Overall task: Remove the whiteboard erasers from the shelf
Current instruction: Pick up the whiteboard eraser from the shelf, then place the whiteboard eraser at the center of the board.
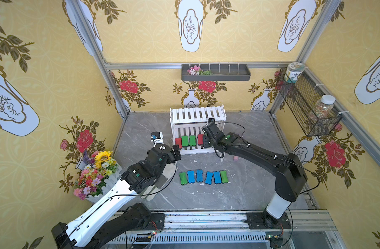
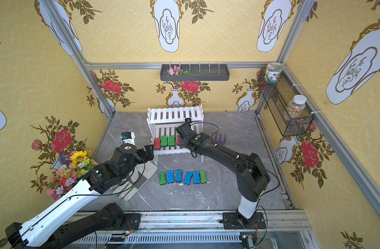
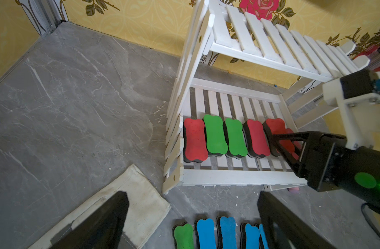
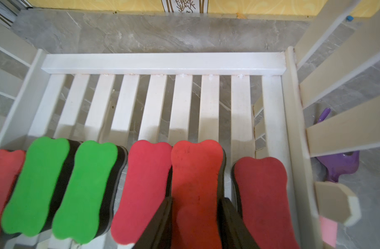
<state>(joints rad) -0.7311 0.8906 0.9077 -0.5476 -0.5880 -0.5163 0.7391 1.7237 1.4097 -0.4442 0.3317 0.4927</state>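
Pincer [image 4: 197, 200] astride red eraser [image 4: 196, 168], wrist view

White shelf [image 3: 238, 176]; red erasers [image 4: 146, 189], green erasers [image 4: 36, 185], blue erasers [image 1: 191, 176]; grey marbled tabletop [image 1: 249, 189]; yellow rose-patterned wallpaper [image 1: 154, 43].

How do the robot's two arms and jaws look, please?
Both arms have black joints and one white link: long on the left arm, short near the base on the right arm. A thin black cable runs along each. Each bears a round green sticker and a white camera bracket. The jaws are black.
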